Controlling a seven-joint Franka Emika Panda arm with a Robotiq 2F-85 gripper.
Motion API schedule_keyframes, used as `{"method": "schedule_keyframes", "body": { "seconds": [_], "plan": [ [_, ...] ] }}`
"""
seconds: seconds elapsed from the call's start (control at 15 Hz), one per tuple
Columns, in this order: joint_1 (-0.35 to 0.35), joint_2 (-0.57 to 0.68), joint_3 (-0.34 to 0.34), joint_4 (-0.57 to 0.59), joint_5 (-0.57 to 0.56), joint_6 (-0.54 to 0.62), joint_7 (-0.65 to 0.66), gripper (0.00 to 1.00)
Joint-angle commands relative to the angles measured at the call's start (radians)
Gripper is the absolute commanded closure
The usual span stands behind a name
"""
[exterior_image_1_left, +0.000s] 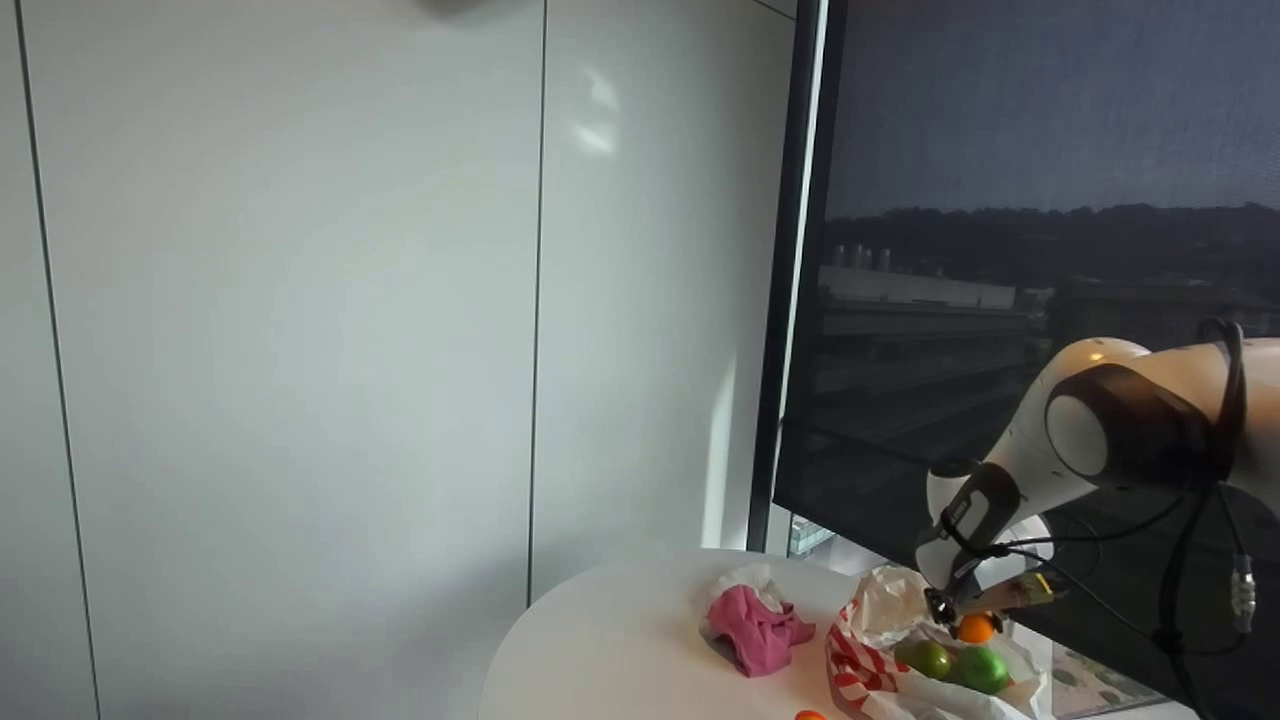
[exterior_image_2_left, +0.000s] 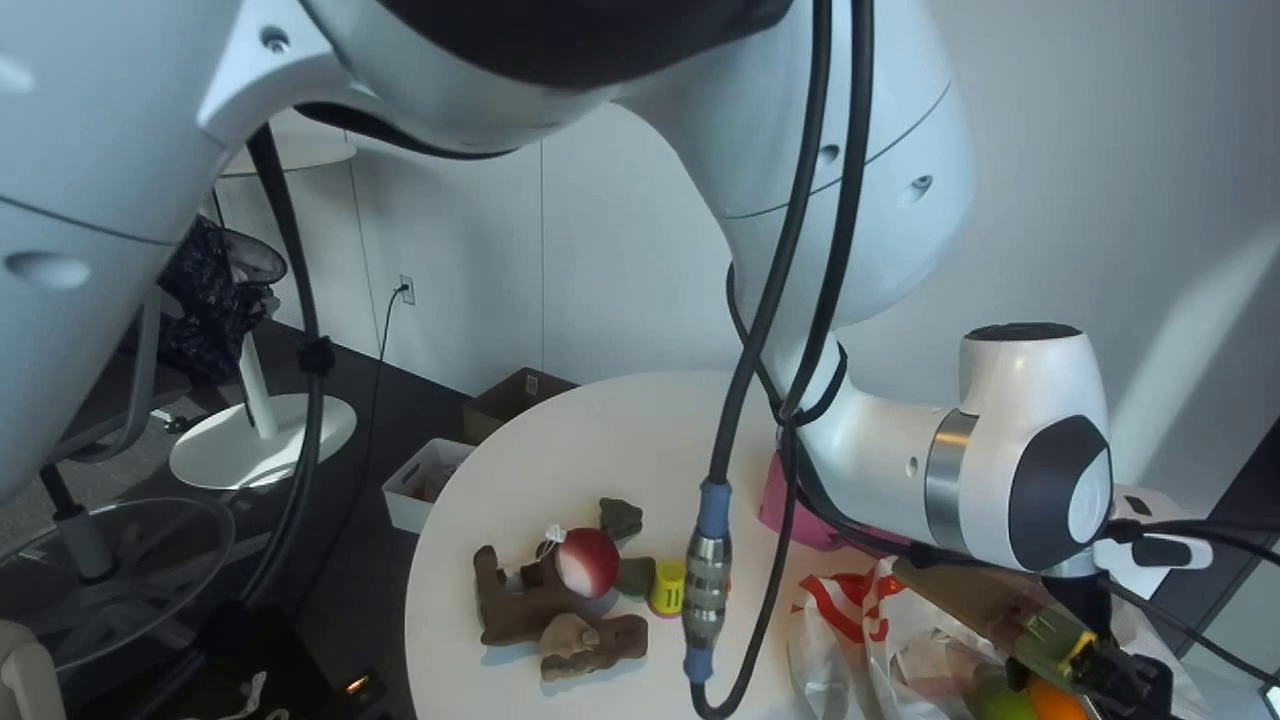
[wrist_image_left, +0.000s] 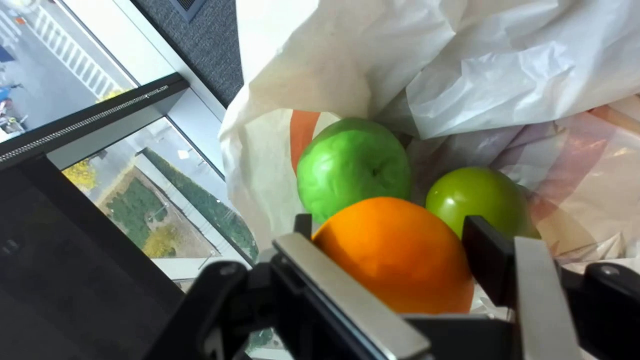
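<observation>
My gripper (wrist_image_left: 390, 225) is shut on an orange (wrist_image_left: 400, 255), with a dark finger pad (wrist_image_left: 487, 255) pressed against its right side and the other finger at its left. An exterior view shows the same orange (exterior_image_1_left: 975, 628) between the fingers, just over the mouth of a white bag with red stripes (exterior_image_1_left: 860, 665). Below it in the bag lie a bright green apple-like fruit (wrist_image_left: 350, 165) and a smaller olive-green round fruit (wrist_image_left: 472, 197). In an exterior view the orange (exterior_image_2_left: 1055, 702) is partly cut off by the bottom edge.
A pink cloth (exterior_image_1_left: 758, 630) lies on the round white table (exterior_image_1_left: 600, 640) beside the bag. Farther off are brown plush toys (exterior_image_2_left: 530, 610), a red-and-white ball (exterior_image_2_left: 588, 562) and a yellow cup (exterior_image_2_left: 667, 588). A window (wrist_image_left: 150, 200) borders the bag. Cables (exterior_image_2_left: 790, 400) hang from the arm.
</observation>
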Motion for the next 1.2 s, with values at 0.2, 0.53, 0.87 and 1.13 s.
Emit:
{"method": "schedule_keyframes", "body": {
  "seconds": [0.2,0.53,0.87,1.13],
  "plan": [
    [-0.082,0.146,0.051,0.191,0.035,-0.008,-0.017,0.50],
    [-0.132,0.225,0.086,0.277,0.084,-0.016,-0.029,0.50],
    [-0.116,0.154,0.117,0.202,0.104,0.026,-0.050,0.00],
    [-0.068,0.049,0.116,0.116,0.086,0.032,-0.054,0.00]
  ]
}}
